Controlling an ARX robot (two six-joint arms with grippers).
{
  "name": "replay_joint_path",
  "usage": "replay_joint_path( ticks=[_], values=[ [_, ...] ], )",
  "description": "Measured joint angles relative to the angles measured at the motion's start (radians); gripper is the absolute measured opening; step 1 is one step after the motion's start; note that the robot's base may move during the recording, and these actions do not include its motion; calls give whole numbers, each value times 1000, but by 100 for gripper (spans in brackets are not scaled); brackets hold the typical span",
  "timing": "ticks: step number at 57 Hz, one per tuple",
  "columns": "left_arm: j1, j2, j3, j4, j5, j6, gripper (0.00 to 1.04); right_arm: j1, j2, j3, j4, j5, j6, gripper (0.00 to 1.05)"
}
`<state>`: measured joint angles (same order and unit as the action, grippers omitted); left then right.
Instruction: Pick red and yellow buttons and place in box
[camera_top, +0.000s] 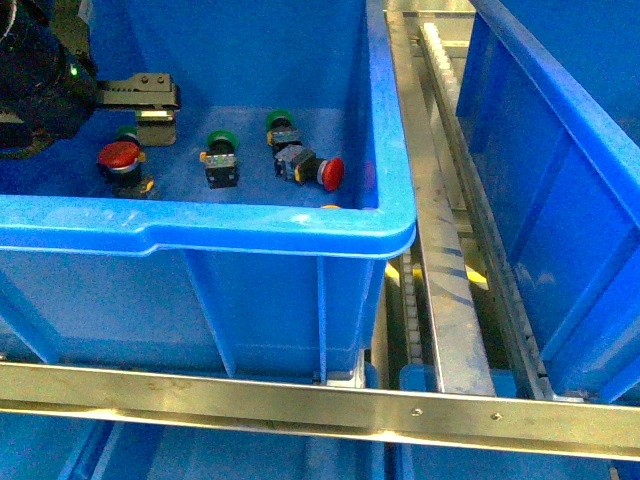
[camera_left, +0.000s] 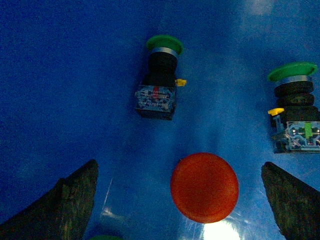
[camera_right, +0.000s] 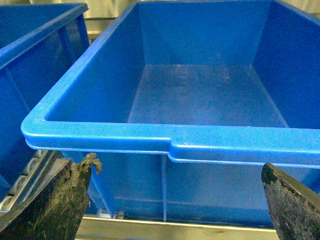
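Note:
My left gripper (camera_top: 160, 108) hangs open inside the left blue bin (camera_top: 200, 235), just above an upright red button (camera_top: 120, 157). In the left wrist view its round red cap (camera_left: 204, 187) sits between the two spread dark fingers (camera_left: 60, 210), nearer the right one, untouched; the gripper (camera_left: 179, 167) holds nothing. A second red button (camera_top: 325, 172) lies on its side near the bin's right wall. A sliver of orange-yellow (camera_top: 330, 207) peeks over the front rim. My right gripper (camera_right: 175, 165) is open before the empty blue box (camera_right: 150, 135), outside and below its rim.
Green-capped buttons (camera_top: 220, 150) (camera_top: 280, 125) lie between the two red ones; two green buttons (camera_left: 160, 75) (camera_left: 295, 105) show beyond the left fingers. A metal roller rail (camera_top: 440, 200) separates the bin from the right box (camera_top: 560, 150). A metal bar (camera_top: 300, 405) crosses the front.

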<state>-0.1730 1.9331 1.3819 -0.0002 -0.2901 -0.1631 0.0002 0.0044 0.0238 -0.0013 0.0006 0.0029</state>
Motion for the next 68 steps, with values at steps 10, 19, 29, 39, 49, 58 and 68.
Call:
replay_joint_path(
  ticks=[10, 19, 29, 39, 49, 58, 68],
  values=[
    [-6, 25, 34, -35, 0, -1, 97, 0, 0, 0, 0, 0, 0, 99],
    [-16, 44, 58, -48, -3, -2, 97, 0, 0, 0, 0, 0, 0, 99],
    [-27, 61, 69, -72, -9, -5, 97, 0, 0, 0, 0, 0, 0, 99],
    [-33, 80, 72, -93, -32, -18, 73, 0, 0, 0, 0, 0, 0, 99],
    [-33, 81, 72, -90, -42, -21, 37, 0, 0, 0, 0, 0, 0, 99],
    [-33, 81, 72, -78, -44, -20, 34, 0, 0, 0, 0, 0, 0, 99],
    [-33, 69, 62, -26, -32, -16, 34, 0, 0, 0, 0, 0, 0, 99]
  ],
)
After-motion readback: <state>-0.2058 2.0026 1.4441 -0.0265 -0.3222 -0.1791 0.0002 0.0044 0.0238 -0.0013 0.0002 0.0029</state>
